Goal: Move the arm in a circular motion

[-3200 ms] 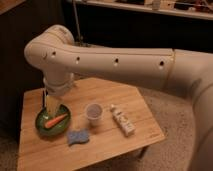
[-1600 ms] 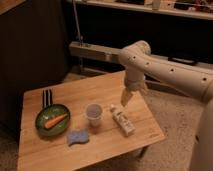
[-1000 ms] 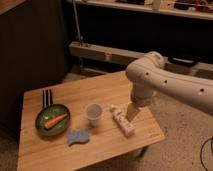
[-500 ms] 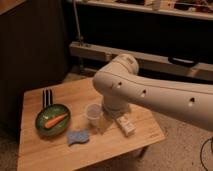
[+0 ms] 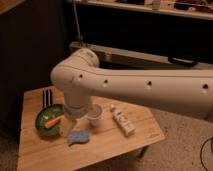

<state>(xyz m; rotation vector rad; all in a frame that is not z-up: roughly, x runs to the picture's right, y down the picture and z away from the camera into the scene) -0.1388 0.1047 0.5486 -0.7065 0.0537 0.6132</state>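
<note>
The cream-white arm [image 5: 145, 87] reaches in from the right across the wooden table [image 5: 115, 147]. Its rounded elbow [image 5: 75, 75] hangs over the table's middle left. From there a thick segment drops down to the tapered tip, the gripper [image 5: 68, 126]. The gripper hovers high above the table, between the green bowl [image 5: 44, 116] and the white cup [image 5: 94, 114], right above the blue sponge [image 5: 78, 137]. The arm covers part of the bowl's right rim.
An orange carrot [image 5: 53, 120] lies in the green bowl. Dark utensils [image 5: 46, 97] lie behind the bowl. A white bottle [image 5: 122, 120] lies on its side to the right of the cup. A dark cabinet and a metal rail [image 5: 130, 52] stand behind the table.
The arm has swept from the bowl at the left to the table's right side and back leftward. Its elbow now hangs over the cup and bowl. The objects on the table have not moved.
</note>
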